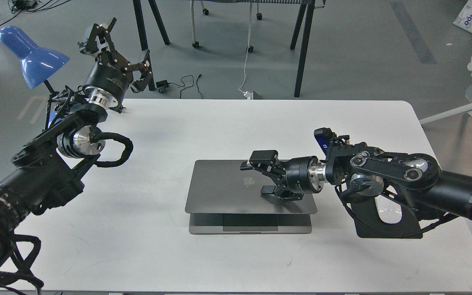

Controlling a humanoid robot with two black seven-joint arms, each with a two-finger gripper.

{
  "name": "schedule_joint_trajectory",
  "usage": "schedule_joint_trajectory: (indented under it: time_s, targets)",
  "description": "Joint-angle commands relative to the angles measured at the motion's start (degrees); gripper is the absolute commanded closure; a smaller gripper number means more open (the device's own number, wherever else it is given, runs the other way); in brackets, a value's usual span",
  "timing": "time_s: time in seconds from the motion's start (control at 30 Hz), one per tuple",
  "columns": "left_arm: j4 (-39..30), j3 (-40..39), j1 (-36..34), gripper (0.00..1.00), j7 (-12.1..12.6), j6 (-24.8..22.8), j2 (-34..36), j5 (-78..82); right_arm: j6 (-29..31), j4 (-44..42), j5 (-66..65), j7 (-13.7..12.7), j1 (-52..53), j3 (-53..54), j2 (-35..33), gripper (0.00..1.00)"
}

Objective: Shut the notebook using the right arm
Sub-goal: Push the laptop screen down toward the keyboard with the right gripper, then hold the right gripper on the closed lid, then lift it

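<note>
The notebook (223, 188), space-grey with a dark apple logo on its lid, lies mid-table. Its lid is tilted low over the base. Only a front strip of the base with part of the trackpad (250, 222) shows. My right arm comes in from the right. Its gripper (262, 174) is open, with its fingers spread, and rests on the right half of the lid beside the logo. My left gripper (115, 55) is open and empty, raised at the far left corner of the table, well away from the notebook.
A black mouse pad (383, 229) with a white mouse (387, 213), partly hidden by my right arm, lies right of the notebook. A blue lamp (31, 53) stands at the far left. Table legs and cables stand on the floor behind the white table (137, 246).
</note>
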Motion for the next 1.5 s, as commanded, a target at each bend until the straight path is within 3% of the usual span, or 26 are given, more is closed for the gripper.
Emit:
schedule_joint_trajectory:
  time_s: [0.0,1.47]
  targets:
    - [0.0,-0.01,0.0,0.0,0.0,0.0,0.0,0.01,-0.61,-0.1,-0.13,0.0,-1.07,-0.08,0.01,0.0]
    - [0.0,-0.01,0.0,0.0,0.0,0.0,0.0,-0.07,-2.55,-5.02,-2.32,0.18,-4.76,1.15,0.89,0.0]
